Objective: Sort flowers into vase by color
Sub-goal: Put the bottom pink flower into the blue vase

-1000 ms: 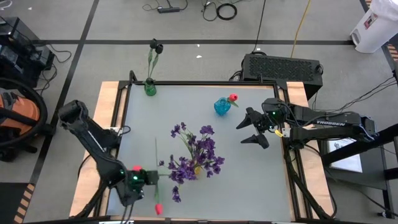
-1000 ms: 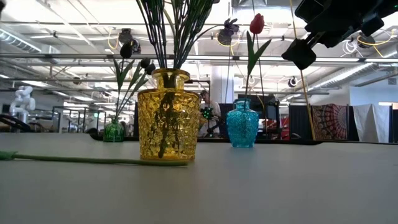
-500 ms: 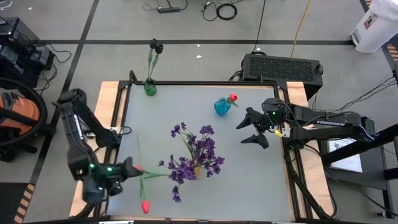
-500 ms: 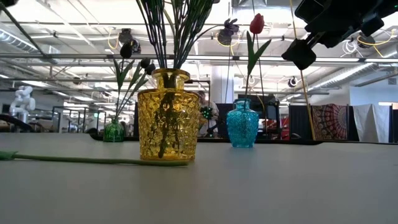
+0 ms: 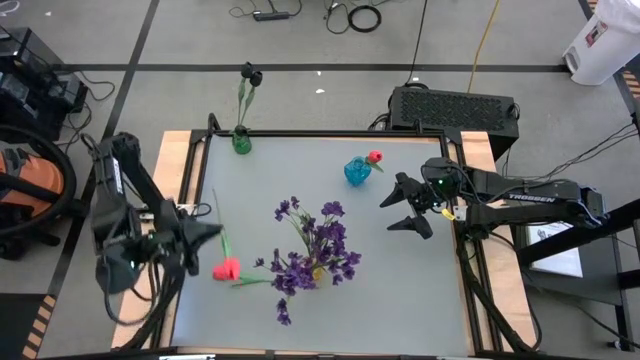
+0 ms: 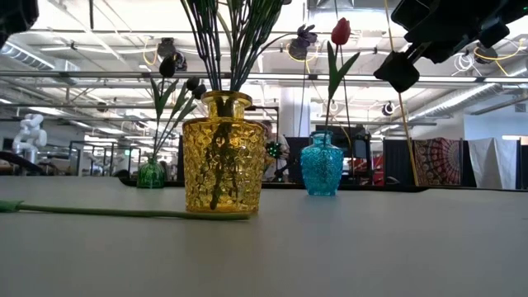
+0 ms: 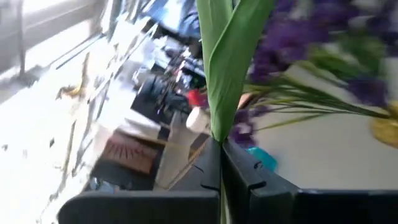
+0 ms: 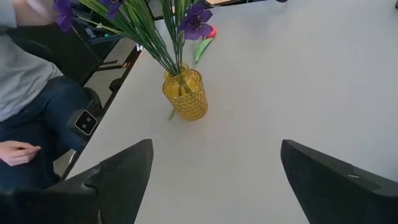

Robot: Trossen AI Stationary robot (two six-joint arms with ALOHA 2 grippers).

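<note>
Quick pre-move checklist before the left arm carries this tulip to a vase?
1. Left claw shut on red tulip stem: ok.
2. Tulip lifted off table: cannot tell.
3. Blue vase upright, already holding a red tulip: ok.
4. Yellow vase with purple sprays near the path: not ok.
5. Right claw open, waiting at the table's right: ok.

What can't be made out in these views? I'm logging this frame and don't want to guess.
- Left gripper: shut on the red tulip's stem; the bloom is outside the left wrist view.
- High view: the purple sprays hide the yellow vase.
- Low view: the green stem on the table is cut by the edge.
- Right gripper: open, waiting.
</note>
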